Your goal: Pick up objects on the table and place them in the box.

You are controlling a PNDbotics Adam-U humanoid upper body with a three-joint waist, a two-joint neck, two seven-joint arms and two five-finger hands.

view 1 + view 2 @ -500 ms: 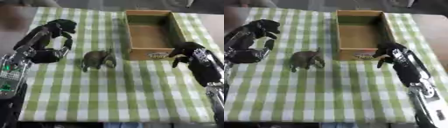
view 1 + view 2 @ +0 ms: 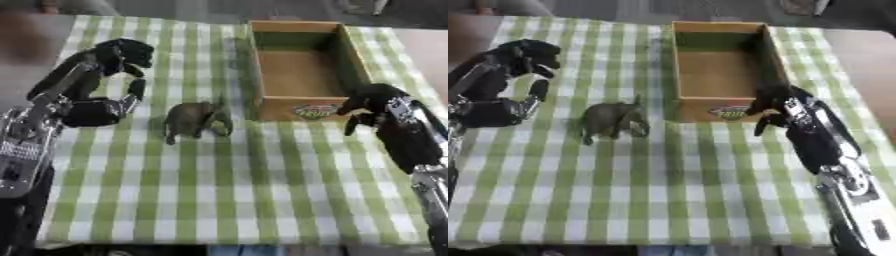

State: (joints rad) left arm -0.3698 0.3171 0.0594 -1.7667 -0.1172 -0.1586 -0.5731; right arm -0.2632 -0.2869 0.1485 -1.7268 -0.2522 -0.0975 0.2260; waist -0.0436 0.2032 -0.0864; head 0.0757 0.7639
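The left hand (image 2: 114,55) hangs over the green-and-white checked cloth (image 2: 219,190) well to the left of the box, with its fingers curled downward and its thumb pointing up toward them from below; nothing is held in it. Between that hand and the box stands a small dark toy elephant (image 2: 194,120), upright on its legs on the cloth, just left of the box's near left corner and apart from both hands. The box (image 2: 302,107) is an open wooden one with green inner walls and a brown floor, lying on the far part of the cloth with a label on its near wall; nothing shows inside it. Just right of the box's near right corner is the right hand (image 2: 372,100), its fingers curled downward toward the cloth and gripping nothing, close beside the box wall; whether it touches the wall cannot be told.
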